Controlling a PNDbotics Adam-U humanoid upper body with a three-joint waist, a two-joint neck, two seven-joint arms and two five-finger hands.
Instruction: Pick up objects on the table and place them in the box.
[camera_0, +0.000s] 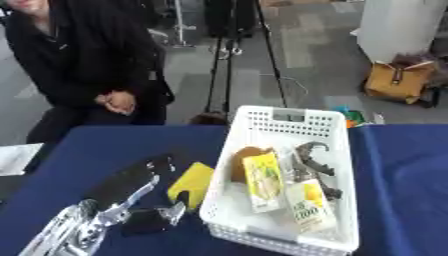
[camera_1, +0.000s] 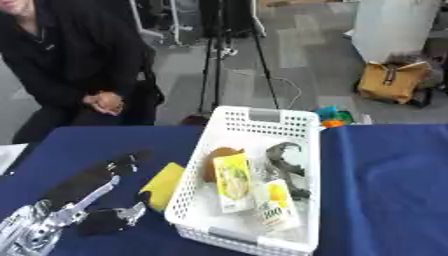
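A yellow sponge (camera_0: 192, 184) lies on the blue table (camera_0: 402, 170), just left of the white perforated box (camera_0: 248, 131). My left hand (camera_0: 131, 186) comes in from the lower left. It is open, its fingers stretched out flat beside the sponge's left edge and its thumb (camera_0: 162, 217) below the sponge. I cannot tell whether it touches the sponge. Inside the box lie a brown lump (camera_0: 249, 155), a yellow packet (camera_0: 262, 182), a clear bottle with a white label and a dark curved object (camera_0: 311, 159). My right hand does not show.
A person in black sits at the table's far left edge, hands in lap. White paper (camera_0: 13, 157) lies at the left edge. Behind the table are tripod legs (camera_0: 219, 75), a tan bag (camera_0: 398, 80) on the floor and something colourful (camera_0: 353, 116) behind the box.
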